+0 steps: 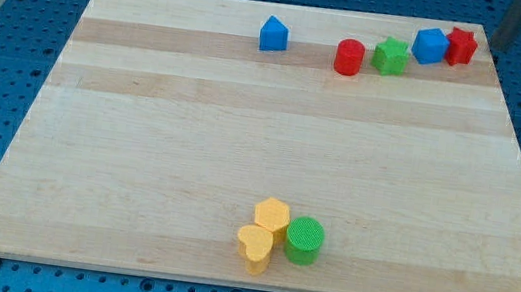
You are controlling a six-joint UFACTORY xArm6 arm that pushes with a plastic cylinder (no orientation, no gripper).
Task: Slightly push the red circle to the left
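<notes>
The red circle [349, 57] stands near the view's top, right of centre, on the wooden board [242, 134]. A green star-like block [389, 56] sits just to its right, almost touching it. My tip [502, 45] is at the board's top right corner, well to the right of the red circle and just right of a red star-like block [461, 45]. A blue block [429, 45] lies between the green block and the red star-like block, touching the latter.
A blue house-shaped block [273, 34] stands left of the red circle, a gap apart. Near the view's bottom centre, a yellow hexagon [272, 214], a yellow heart [254, 247] and a green circle [305, 240] cluster together.
</notes>
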